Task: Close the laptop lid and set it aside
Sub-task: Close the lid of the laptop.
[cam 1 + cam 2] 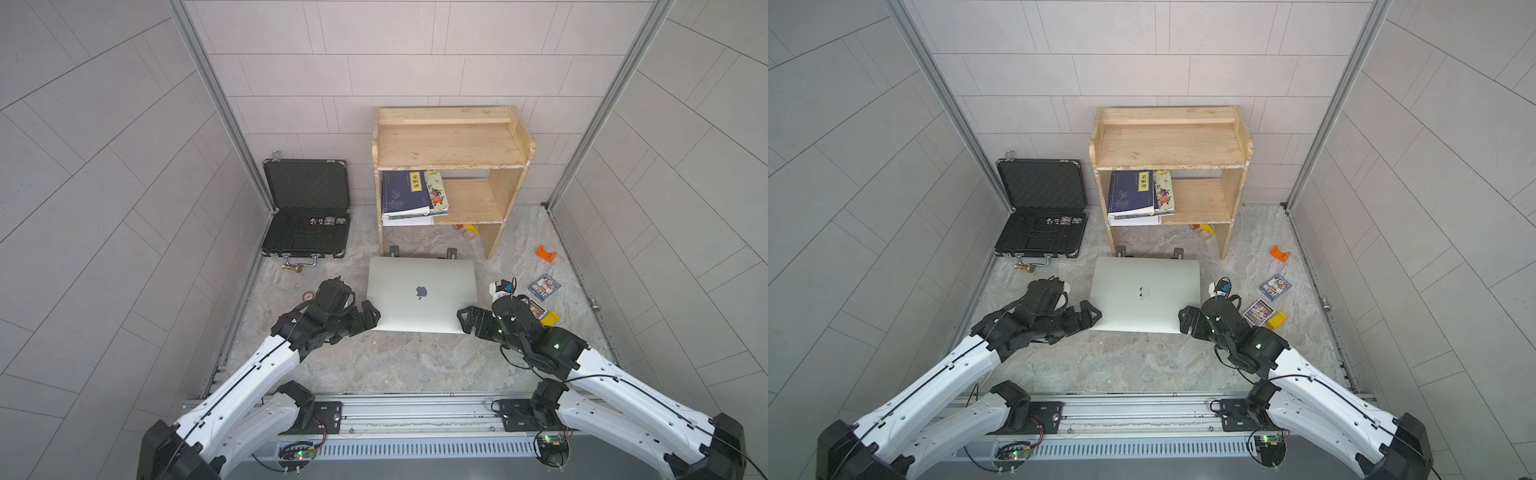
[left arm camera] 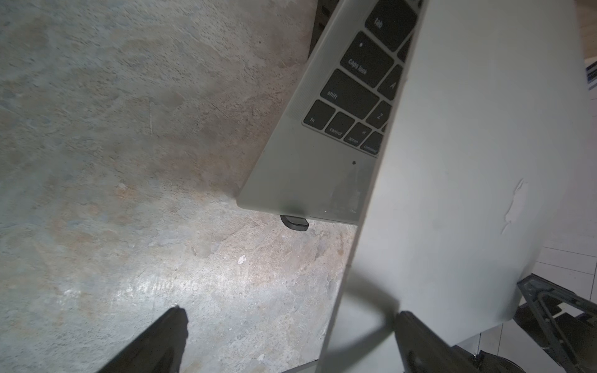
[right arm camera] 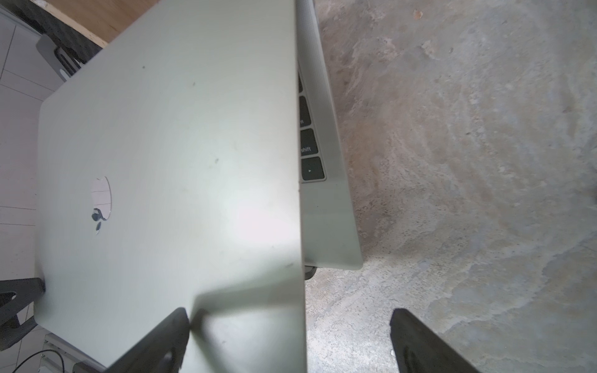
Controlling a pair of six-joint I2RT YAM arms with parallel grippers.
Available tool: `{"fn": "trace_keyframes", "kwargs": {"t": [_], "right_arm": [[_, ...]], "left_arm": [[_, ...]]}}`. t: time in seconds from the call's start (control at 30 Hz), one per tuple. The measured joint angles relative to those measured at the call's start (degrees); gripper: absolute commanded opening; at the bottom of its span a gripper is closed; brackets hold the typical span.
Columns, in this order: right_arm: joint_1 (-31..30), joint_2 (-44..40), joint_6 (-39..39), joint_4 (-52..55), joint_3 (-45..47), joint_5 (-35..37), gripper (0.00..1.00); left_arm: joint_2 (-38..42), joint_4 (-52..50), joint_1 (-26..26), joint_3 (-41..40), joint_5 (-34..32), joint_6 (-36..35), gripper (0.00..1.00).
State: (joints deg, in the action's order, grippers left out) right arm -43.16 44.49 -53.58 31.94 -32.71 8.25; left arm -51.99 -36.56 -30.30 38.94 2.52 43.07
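Note:
The silver laptop lid (image 1: 419, 291) (image 1: 1144, 295), apple logo up, is tilted low over the laptop base in both top views. It stands ajar: black keys on the base (image 2: 352, 93) (image 3: 310, 168) show under it in the wrist views. My left gripper (image 1: 370, 318) (image 2: 289, 319) is open at the lid's (image 2: 468, 161) near left corner, one finger over the lid's back and one off its side edge. My right gripper (image 1: 467, 320) (image 3: 289, 319) is open the same way at the near right corner of the lid (image 3: 177, 161). Neither grips anything.
The laptop rests on a black stand whose feet (image 1: 393, 250) poke out behind. An open black briefcase (image 1: 305, 208) lies at back left, a wooden shelf (image 1: 451, 141) with books (image 1: 409, 193) behind. Card boxes (image 1: 544, 286), an orange piece (image 1: 545, 253) and a yellow block (image 1: 550, 318) lie right.

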Motion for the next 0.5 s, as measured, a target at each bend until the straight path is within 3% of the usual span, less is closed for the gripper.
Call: {"fn": "trace_keyframes", "kwargs": {"t": [0.5], "right_arm": [[0.6, 4.0, 1.4, -2.2, 0.8, 1.1, 1.00]], "left_arm": [[-6.5, 3.9, 0.0, -0.6, -0.1, -0.2, 1.00]]}}
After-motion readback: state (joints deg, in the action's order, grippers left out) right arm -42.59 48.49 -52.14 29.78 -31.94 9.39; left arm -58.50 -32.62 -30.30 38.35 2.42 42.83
